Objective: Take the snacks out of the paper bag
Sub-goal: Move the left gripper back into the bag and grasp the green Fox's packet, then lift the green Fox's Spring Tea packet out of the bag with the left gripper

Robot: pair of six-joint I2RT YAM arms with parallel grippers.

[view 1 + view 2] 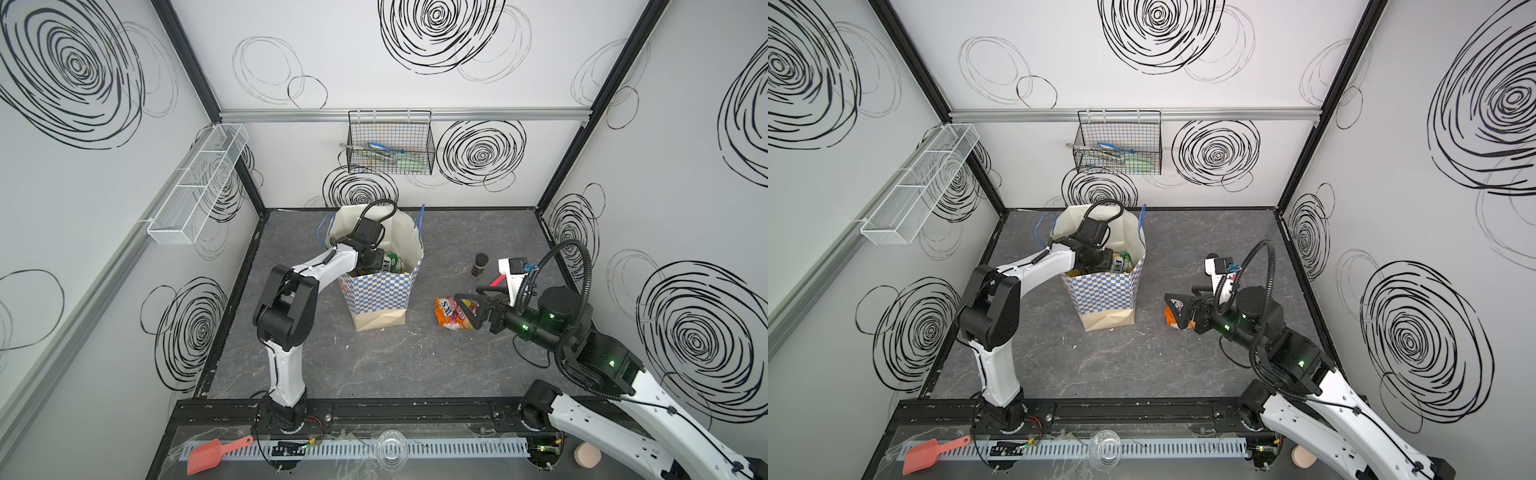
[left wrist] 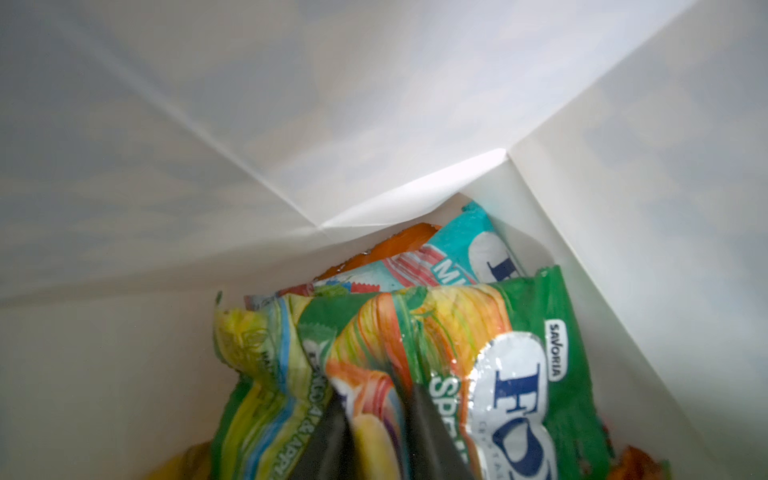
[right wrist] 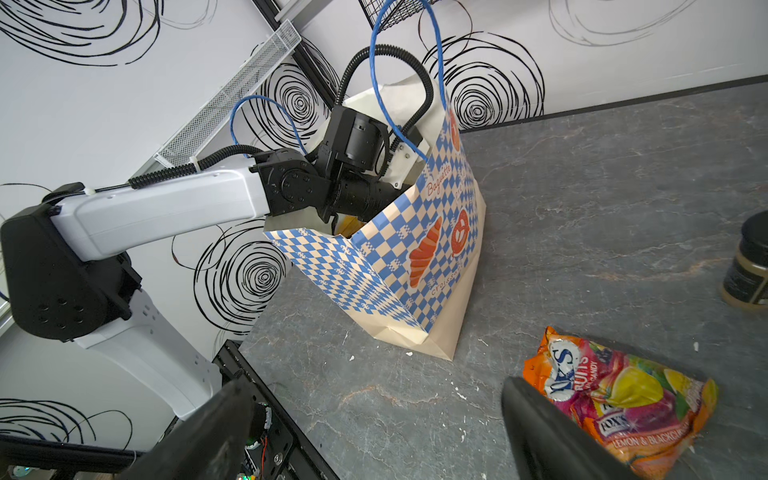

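inside the paper bag (image 1: 376,291), down near its floor, the left tool (image 2: 372,399) is pinching a raised fold of the green packet (image 2: 519,324), its dark fingers (image 2: 432,436) nearly together with crinkled film bunching between them. the packet is lying directly under the tool and leaning on a white inner wall. a teal packet (image 2: 465,241) and a sliver of an orange packet (image 2: 399,245) are lying beneath it, toward the corner crease. the bag is standing upright on the worktop (image 1: 374,365) with its mouth up, so the way out is looking like straight up along the bag's tall axis. the left arm is the nearer one, already reaching in over the rim.

the right tool (image 1: 471,311) is hanging with its jaws spread wide and gripping nothing, over the edge of a fruit-print packet (image 3: 623,399) that is lying flat on the worktop, well apart from the bag.

the packets are looking glossy, soft and slippery. the bag is showing stiff creased paper, blue-white check outside, plain white inside, with blue cord handles. judging by that, the light bag may be lifting or tipping with the pull.
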